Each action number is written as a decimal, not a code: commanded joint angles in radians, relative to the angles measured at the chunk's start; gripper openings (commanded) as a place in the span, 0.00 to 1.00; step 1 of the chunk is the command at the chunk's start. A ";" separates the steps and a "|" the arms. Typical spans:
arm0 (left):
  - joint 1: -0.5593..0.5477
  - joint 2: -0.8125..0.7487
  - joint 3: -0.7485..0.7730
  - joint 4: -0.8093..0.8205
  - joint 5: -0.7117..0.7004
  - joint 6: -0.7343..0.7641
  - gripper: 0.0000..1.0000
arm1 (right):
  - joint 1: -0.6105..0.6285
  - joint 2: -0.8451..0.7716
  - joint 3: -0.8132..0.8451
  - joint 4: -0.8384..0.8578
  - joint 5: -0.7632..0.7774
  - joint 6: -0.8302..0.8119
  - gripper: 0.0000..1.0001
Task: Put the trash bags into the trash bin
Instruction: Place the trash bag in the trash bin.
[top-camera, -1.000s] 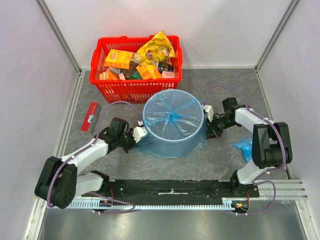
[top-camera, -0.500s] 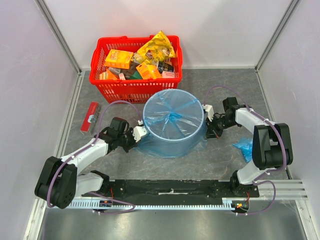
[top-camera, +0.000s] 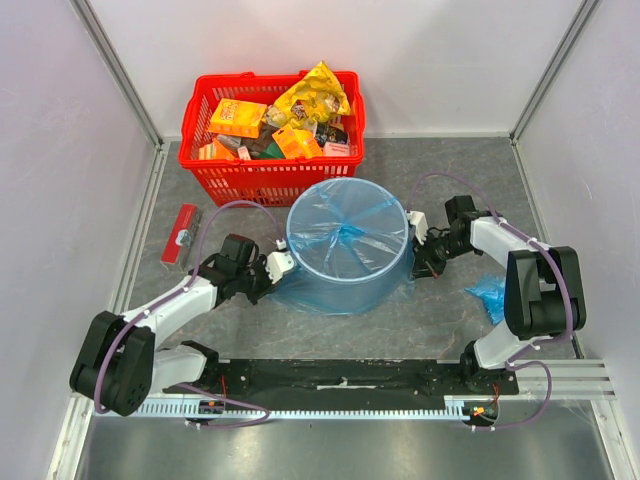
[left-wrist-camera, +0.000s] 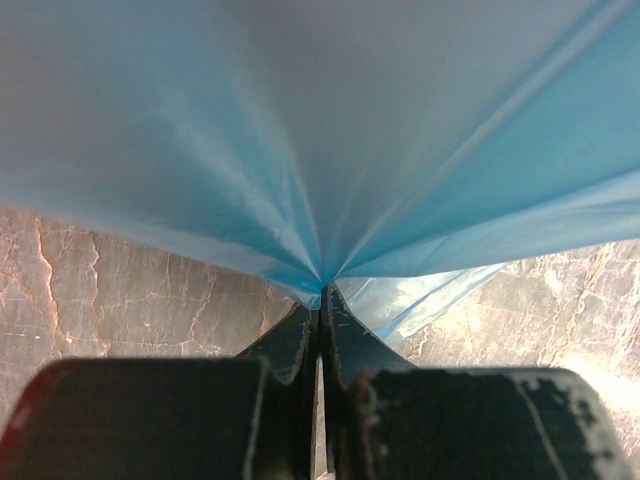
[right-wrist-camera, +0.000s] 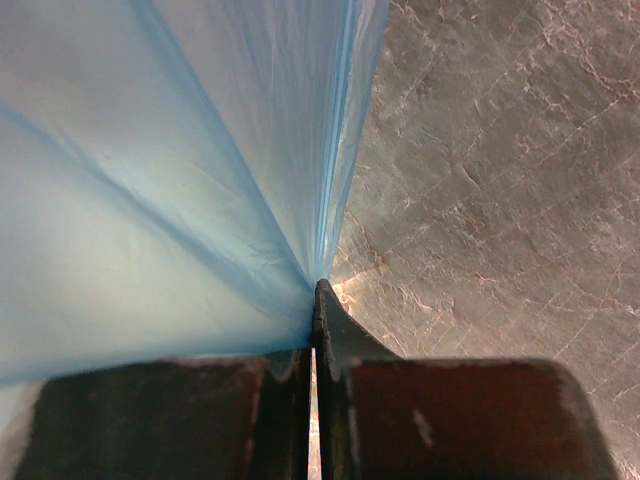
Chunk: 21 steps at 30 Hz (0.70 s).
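Top view, blue trash bag (top-camera: 345, 232) stretching over the trash bin (top-camera: 350, 288), left gripper (top-camera: 279, 266) pinching film at the bin's left, right gripper (top-camera: 414, 252) pinching at its right, crumpled trash bag (top-camera: 487, 296) lying farther right of the bin, red basket (top-camera: 270, 178) sitting behind the bin, left wrist, jaws clamping tight on gathered film, right wrist, jaws squeezing film likewise.

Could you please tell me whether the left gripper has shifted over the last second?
No. The left gripper sits at the same spot relative to the red shopping basket, shut on the blue trash bag.
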 joint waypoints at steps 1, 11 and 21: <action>0.003 0.000 0.023 -0.041 -0.096 -0.008 0.07 | -0.006 -0.034 -0.009 0.005 0.065 -0.013 0.04; 0.005 -0.127 0.029 -0.064 -0.051 -0.048 0.42 | -0.009 -0.101 0.037 -0.033 0.039 0.002 0.22; 0.006 -0.296 0.095 -0.193 0.053 -0.051 0.66 | -0.009 -0.191 0.129 -0.122 0.029 0.013 0.47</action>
